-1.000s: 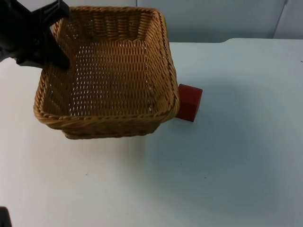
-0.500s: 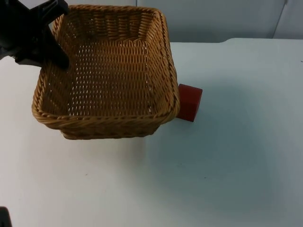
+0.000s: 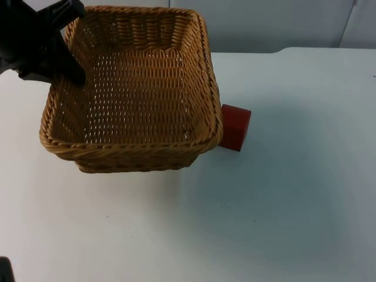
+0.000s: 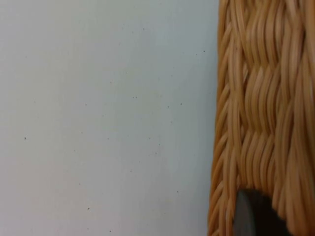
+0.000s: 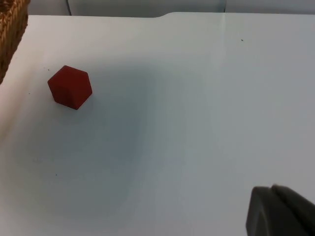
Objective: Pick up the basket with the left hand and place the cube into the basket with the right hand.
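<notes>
**Top view: basket held at its rim, cube waiting beside it**

Top view shows the wicker basket (image 3: pixel 132 88) occupying the upper left of the frame, with the left gripper (image 3: pixel 56 67) clamped on its left rim near the far corner. One finger sits inside the wall and the other outside, so the weave is pinched between them. The left wrist view confirms this: a black fingertip (image 4: pixel 253 216) lies against the basket's woven wall, with bare white table (image 3: pixel 282 194) alongside.

A rim grip at the corner leaves the basket's open mouth unobstructed, which suits the coming drop. Whether the basket is fully clear of the table cannot be told from these views.

The red cube (image 3: pixel 235 127) rests on the table just right of the basket's right wall, close to centre frame; the rim overlaps its left edge from above. In the right wrist view the cube stands apart from the basket wall, well ahead of the right gripper (image 5: pixel 280 211) (waiting off to the side). Its fingers are fully shut.

Judged status: the basket pickup is in hand; the cube is untouched. The next step calls for the right arm to approach the cube without striking the basket wall.
</notes>
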